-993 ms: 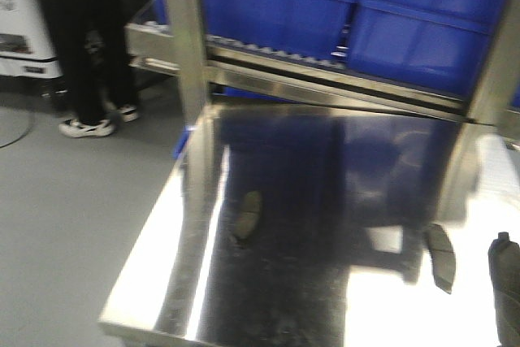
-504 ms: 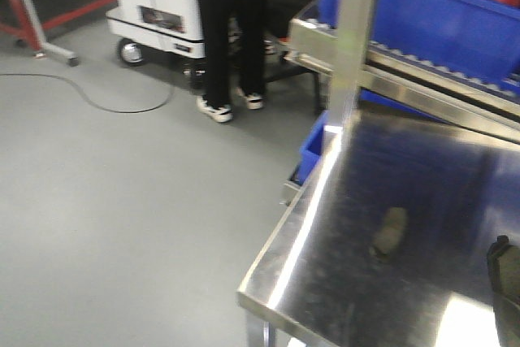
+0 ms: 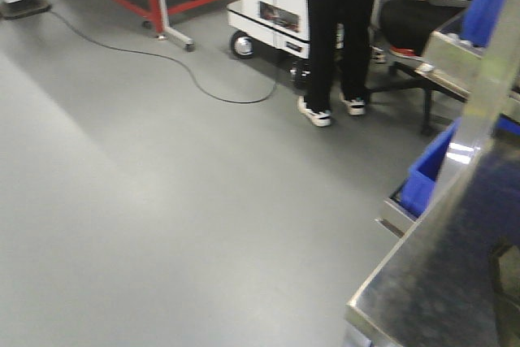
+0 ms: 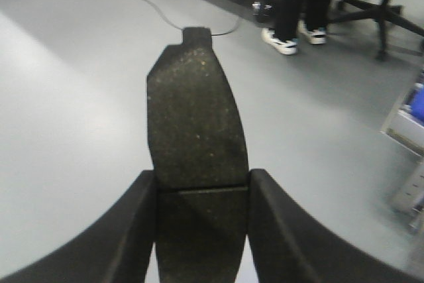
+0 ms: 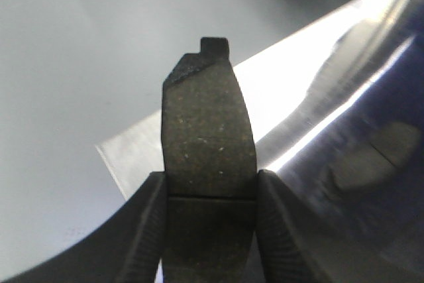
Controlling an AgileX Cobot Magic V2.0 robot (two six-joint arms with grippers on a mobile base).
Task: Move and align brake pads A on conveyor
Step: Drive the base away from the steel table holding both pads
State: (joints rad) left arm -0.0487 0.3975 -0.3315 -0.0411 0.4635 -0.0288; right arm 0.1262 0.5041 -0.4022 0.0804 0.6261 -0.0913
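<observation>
Left gripper (image 4: 202,183) pinches the left pad (image 4: 195,117) by its lower end, one jaw against each side edge. The pad is well off the table (image 3: 439,282), with only floor (image 3: 162,225) beneath it. Right gripper (image 5: 212,183) clamps the right pad (image 5: 209,124) the same way, and this one hangs over the table's corner.

No conveyor is in view, so both pads look mid-carry with a good way to go.

The risk is the thin hold. Most of each pad sticks out past the jaws, so a jolt or a quick swing could twist one loose. The left pad would drop to the floor beyond the table.

A person (image 3: 341,30) stands past the table's far end and a cable (image 3: 162,62) lies further out, so a wide sweep or a wheel over that cable could snag.

There's a dim shape (image 5: 361,164) on the table, and I can't tell if it's another pad.
</observation>
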